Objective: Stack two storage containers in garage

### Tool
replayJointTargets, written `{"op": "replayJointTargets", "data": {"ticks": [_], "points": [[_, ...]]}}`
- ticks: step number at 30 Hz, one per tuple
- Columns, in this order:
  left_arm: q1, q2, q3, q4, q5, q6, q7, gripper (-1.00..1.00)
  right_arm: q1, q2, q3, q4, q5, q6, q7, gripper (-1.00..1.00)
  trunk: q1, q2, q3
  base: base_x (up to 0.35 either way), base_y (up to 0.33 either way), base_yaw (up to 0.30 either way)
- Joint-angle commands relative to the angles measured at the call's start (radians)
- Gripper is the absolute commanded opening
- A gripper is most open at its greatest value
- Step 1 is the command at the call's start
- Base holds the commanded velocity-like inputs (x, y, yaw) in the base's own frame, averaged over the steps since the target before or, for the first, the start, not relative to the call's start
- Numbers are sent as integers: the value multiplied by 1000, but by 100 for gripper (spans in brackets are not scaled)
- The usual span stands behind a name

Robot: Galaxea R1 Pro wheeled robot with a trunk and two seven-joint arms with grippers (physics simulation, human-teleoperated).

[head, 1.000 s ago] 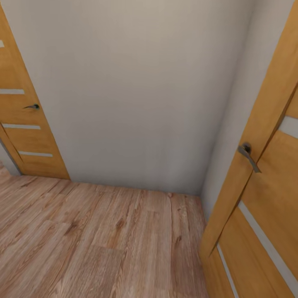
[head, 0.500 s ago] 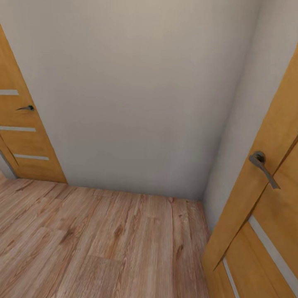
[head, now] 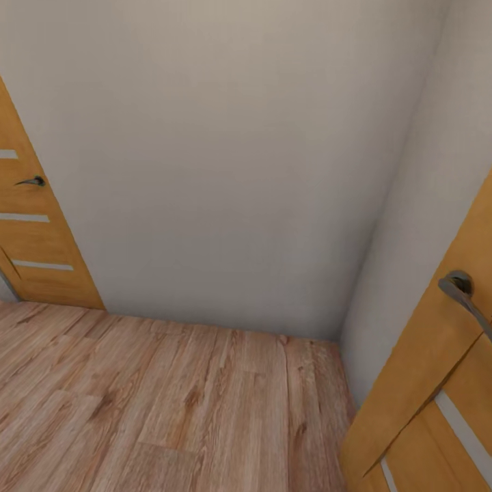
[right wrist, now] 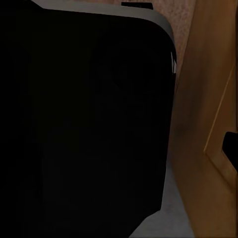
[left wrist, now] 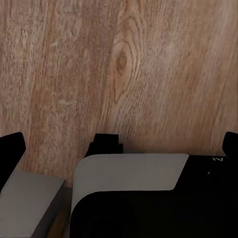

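Observation:
The two storage containers are out of view, and so is the garage. I face a plain pale wall (head: 225, 171) in a corner over light wood plank flooring (head: 157, 403). In the left wrist view my left gripper (left wrist: 121, 148) hangs open over the planks, one black fingertip (left wrist: 11, 153) at each side edge, with nothing held. In the right wrist view one fingertip (right wrist: 230, 148) of my right gripper (right wrist: 119, 148) sits far out at the edge beside an orange wood panel (right wrist: 208, 99). The robot's own dark body (right wrist: 84, 119) hides the other fingertip.
An orange wooden door (head: 31, 219) with a lever handle (head: 32, 182) stands at the left. A second orange door (head: 430, 389) with a grey handle (head: 465, 294) is close at the right. The walls meet in a corner (head: 342, 335) ahead.
The whole head view has shifted: both doors slide outward toward the picture's edges and the wall takes up more of it, so the camera has moved toward the corner.

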Motion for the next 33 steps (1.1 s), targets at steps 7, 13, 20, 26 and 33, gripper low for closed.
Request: {"op": "replayJointTargets", "data": {"ticks": [7,13,20,26,33], "points": [[0,0,8,1,-10,-4,3,100,0,0,3,0,-1,0,0,100,0,0,-1,240,0,0],[-1,-1,8,1,-10,-4,3,100,0,0,3,0,-1,0,0,100,0,0,-1,240,0,0],[-1,-1,8,1,-10,-4,3,100,0,0,3,0,-1,0,0,100,0,0,-1,240,0,0],[-1,0,8,1,-10,-4,3,100,0,0,2,0,-1,0,0,100,0,0,-1,239,0,0],[-1,0,8,1,-10,-4,3,100,0,0,2,0,-1,0,0,100,0,0,-1,222,0,0]]}}
